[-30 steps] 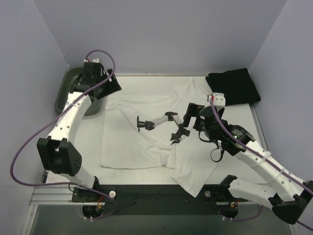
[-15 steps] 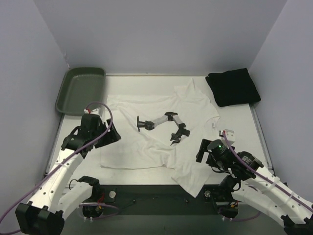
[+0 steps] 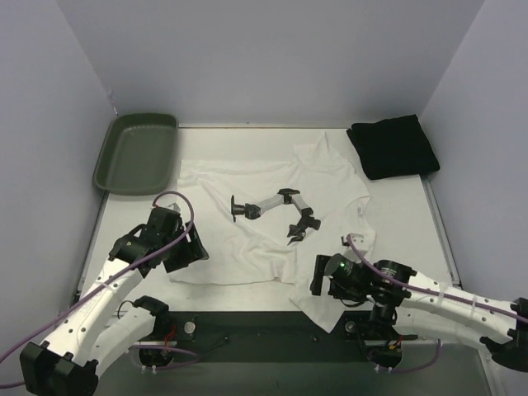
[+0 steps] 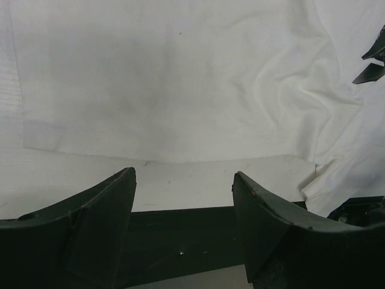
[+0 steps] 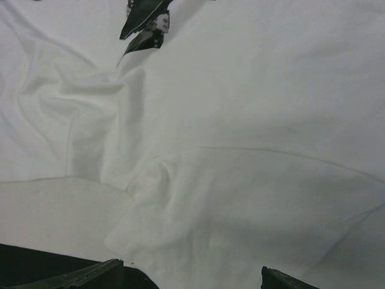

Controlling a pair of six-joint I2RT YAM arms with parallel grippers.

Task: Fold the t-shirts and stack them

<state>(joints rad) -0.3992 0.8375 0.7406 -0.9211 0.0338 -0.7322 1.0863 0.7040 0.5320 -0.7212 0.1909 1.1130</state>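
Both arms dropped back to the white t-shirt's [image 3: 223,247] near hem. Left tool [image 4: 183,180] and right tool [image 5: 189,274] are both released and empty. Looks like setup for a hem grab to fold.

The table [image 3: 239,144] carries a white t-shirt [image 3: 247,239], black t-shirt [image 3: 393,147] and green tray [image 3: 136,155].

top: overhead, whole table [image 3: 400,206] | wrists: low, close, forward | shared: white t-shirt [image 3: 239,243]
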